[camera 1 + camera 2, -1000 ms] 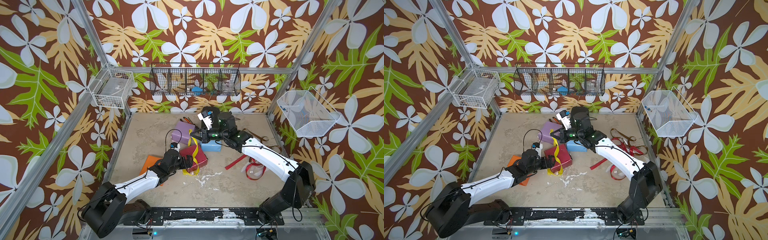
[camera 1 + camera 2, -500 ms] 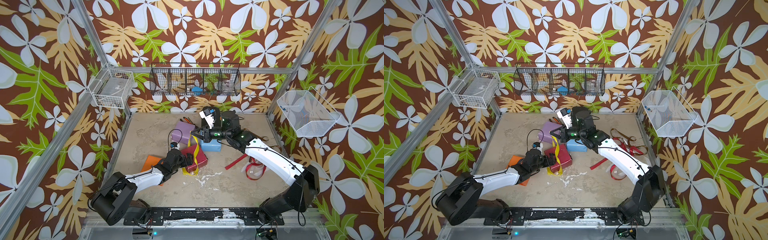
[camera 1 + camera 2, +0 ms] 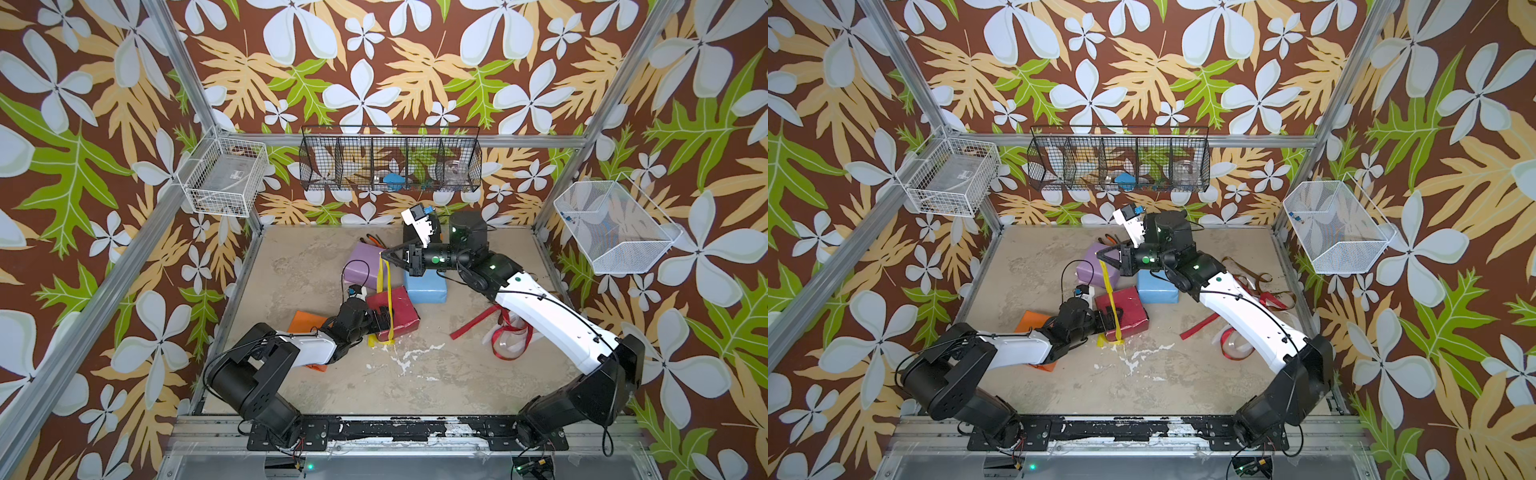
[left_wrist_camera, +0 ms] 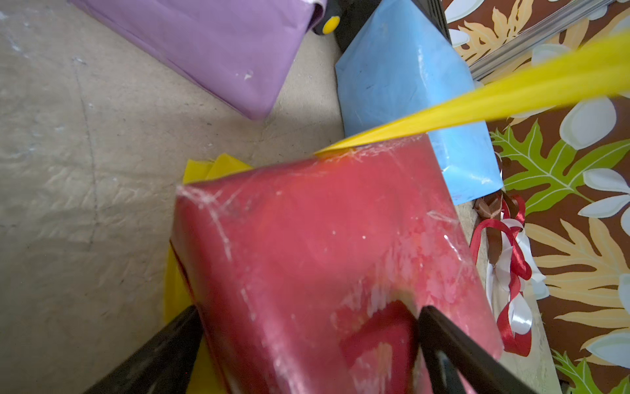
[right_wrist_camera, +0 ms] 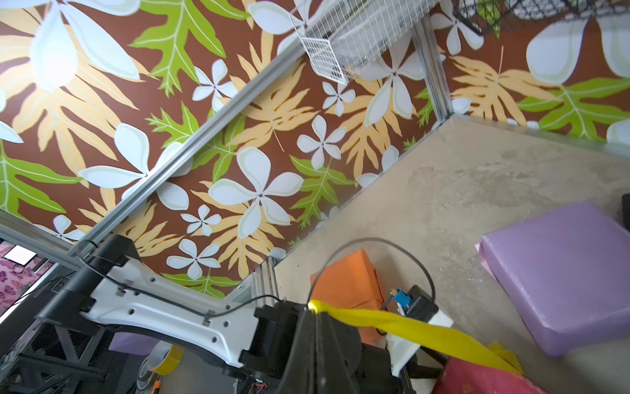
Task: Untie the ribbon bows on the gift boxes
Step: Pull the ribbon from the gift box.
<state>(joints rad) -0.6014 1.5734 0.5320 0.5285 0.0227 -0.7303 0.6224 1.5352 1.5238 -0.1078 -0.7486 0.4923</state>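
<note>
Right wrist view: the right pincer, pressed together, pinches the yellow ribbon, which stretches taut up from the dark red box. The left pincer rests spread wide against that box on the worktop.

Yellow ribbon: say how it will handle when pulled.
The yellow ribbon is probably floppy: it runs taut from the shut right end effector to the dark red box, yet crumples beside it. Thin and flat, it likely weighs almost nothing. Its sheen hints it may slip.
</note>
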